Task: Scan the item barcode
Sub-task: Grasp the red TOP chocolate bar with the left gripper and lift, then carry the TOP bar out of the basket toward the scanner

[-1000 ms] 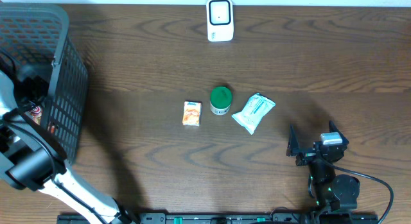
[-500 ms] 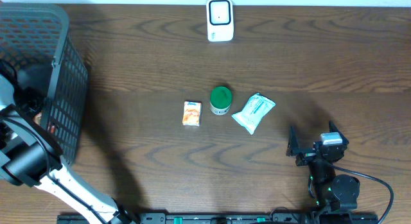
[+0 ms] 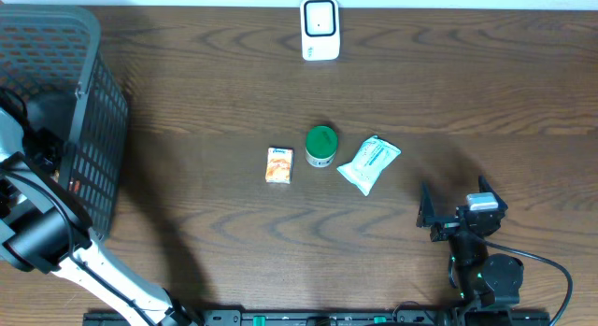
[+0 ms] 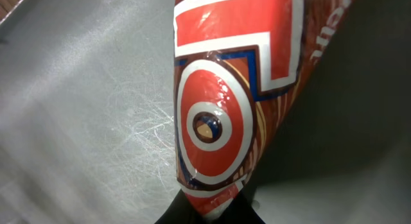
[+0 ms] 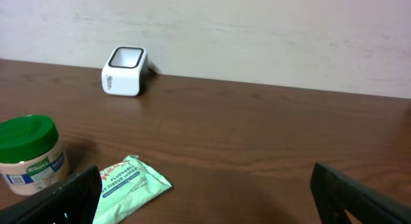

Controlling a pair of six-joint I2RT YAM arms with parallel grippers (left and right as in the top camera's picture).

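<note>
Here the left gripper (image 4: 209, 214) sits inside the grey plastic mesh basket (image 3: 98, 111) at the left edge of the dark wooden table (image 3: 234, 83). Its dark jaws are pinched tight on the lower tip of a glossy red, white and blue foil packet (image 4: 218, 108) printed with concentric rings, and the packet rises from the jaws over the basket's scuffed grey floor. The right gripper (image 5: 204, 192) is held well above the near right part of the table, jaws spread wide and clear of every item. Ahead of it lie a white and green tissue pack (image 5: 128, 182) and, just beside that, a green-lidded jar (image 5: 29, 150), with a small orange carton (image 3: 279, 164) on the jar's other side. The white box-shaped barcode scanner (image 3: 319, 27) stands at the table's far edge, well apart from the basket.
</note>
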